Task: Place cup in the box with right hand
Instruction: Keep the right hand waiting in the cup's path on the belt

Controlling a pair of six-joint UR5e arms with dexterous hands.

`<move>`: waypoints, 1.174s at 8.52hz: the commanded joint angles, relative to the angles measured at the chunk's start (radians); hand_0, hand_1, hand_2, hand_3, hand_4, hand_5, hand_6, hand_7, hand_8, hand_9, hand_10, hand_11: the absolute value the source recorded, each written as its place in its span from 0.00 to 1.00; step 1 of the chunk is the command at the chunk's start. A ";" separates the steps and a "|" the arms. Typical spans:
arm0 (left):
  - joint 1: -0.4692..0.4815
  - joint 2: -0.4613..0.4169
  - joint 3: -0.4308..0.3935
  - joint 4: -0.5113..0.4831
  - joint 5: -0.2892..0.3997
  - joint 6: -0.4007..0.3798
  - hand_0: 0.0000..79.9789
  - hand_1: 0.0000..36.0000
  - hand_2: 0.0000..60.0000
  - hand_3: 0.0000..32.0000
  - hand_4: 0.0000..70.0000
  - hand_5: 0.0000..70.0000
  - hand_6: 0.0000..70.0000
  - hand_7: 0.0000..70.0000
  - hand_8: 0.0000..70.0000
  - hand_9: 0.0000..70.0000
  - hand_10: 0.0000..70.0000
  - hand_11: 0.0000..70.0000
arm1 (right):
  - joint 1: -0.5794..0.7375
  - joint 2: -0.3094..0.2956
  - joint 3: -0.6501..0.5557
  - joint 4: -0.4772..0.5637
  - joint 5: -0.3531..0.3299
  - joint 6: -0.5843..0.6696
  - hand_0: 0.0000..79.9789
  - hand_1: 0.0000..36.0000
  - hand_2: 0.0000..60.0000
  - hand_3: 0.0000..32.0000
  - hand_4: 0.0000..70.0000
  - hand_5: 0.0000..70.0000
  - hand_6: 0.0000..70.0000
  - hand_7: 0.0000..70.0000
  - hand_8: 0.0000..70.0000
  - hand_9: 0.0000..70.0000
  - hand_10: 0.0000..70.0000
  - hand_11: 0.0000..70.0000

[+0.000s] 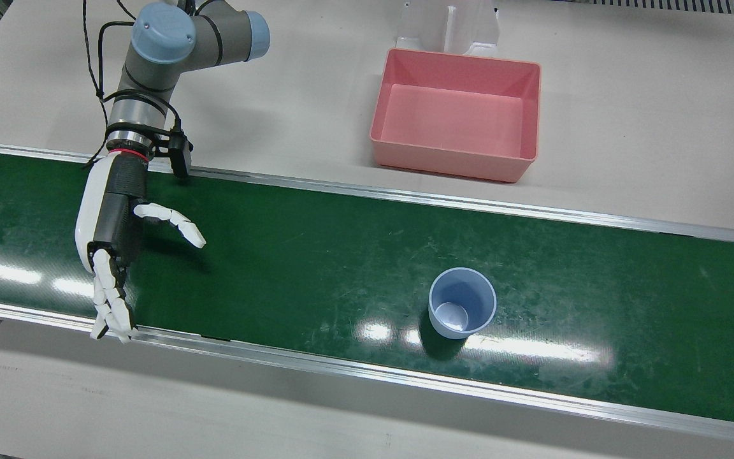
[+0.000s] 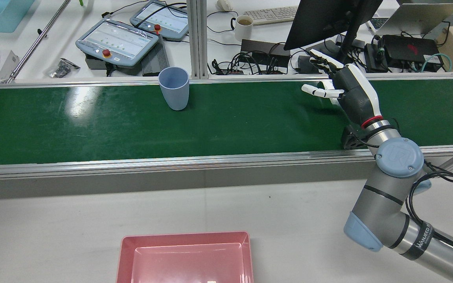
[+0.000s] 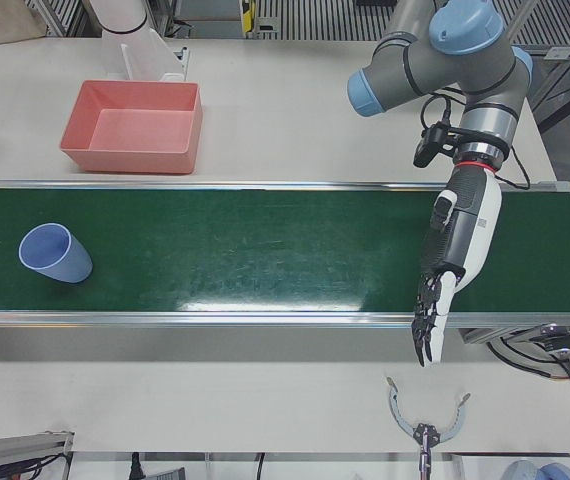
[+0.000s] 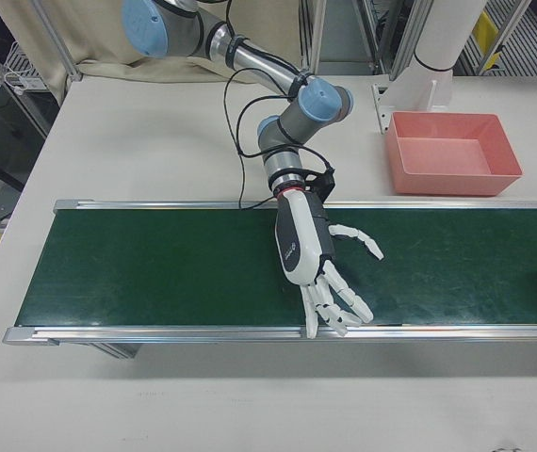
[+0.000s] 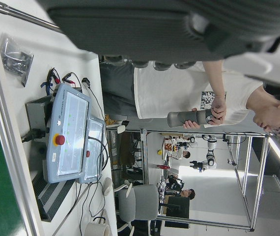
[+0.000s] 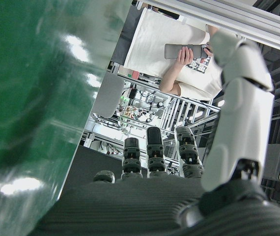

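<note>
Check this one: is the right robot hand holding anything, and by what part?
Nothing is held. The right robot hand is open over the belt, far from the blue cup.

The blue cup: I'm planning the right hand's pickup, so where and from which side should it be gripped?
Wrap the blue cup around its side wall, below the rim. It stands upright on the green belt, mouth up, so the open right robot hand can come in sideways along the belt.

cup (image 1: 462, 302) upright on belt (image 1: 316, 268); box (image 1: 458, 115) on table (image 1: 290, 95) behind belt; right robot hand (image 1: 115, 245) over belt, well apart from cup.
</note>
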 commanded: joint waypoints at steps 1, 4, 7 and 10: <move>0.000 0.000 0.000 0.000 0.000 0.000 0.00 0.00 0.00 0.00 0.00 0.00 0.00 0.00 0.00 0.00 0.00 0.00 | 0.003 0.000 -0.001 0.002 0.003 0.001 0.40 0.18 0.13 0.01 0.01 0.02 0.10 0.51 0.11 0.26 0.00 0.00; 0.000 0.000 0.000 0.000 0.001 0.000 0.00 0.00 0.00 0.00 0.00 0.00 0.00 0.00 0.00 0.00 0.00 0.00 | 0.003 0.002 -0.001 0.002 0.001 -0.001 0.48 0.28 0.25 0.00 0.06 0.03 0.11 0.53 0.11 0.27 0.00 0.00; 0.000 0.000 -0.002 0.000 0.000 0.000 0.00 0.00 0.00 0.00 0.00 0.00 0.00 0.00 0.00 0.00 0.00 0.00 | -0.002 0.014 0.002 0.002 -0.001 -0.004 0.48 0.30 0.30 0.00 0.08 0.03 0.11 0.54 0.11 0.26 0.00 0.00; 0.000 0.000 0.000 0.000 0.000 0.000 0.00 0.00 0.00 0.00 0.00 0.00 0.00 0.00 0.00 0.00 0.00 0.00 | -0.006 0.028 0.009 0.000 -0.010 -0.030 0.49 0.34 0.33 0.00 0.03 0.04 0.10 0.48 0.10 0.24 0.00 0.00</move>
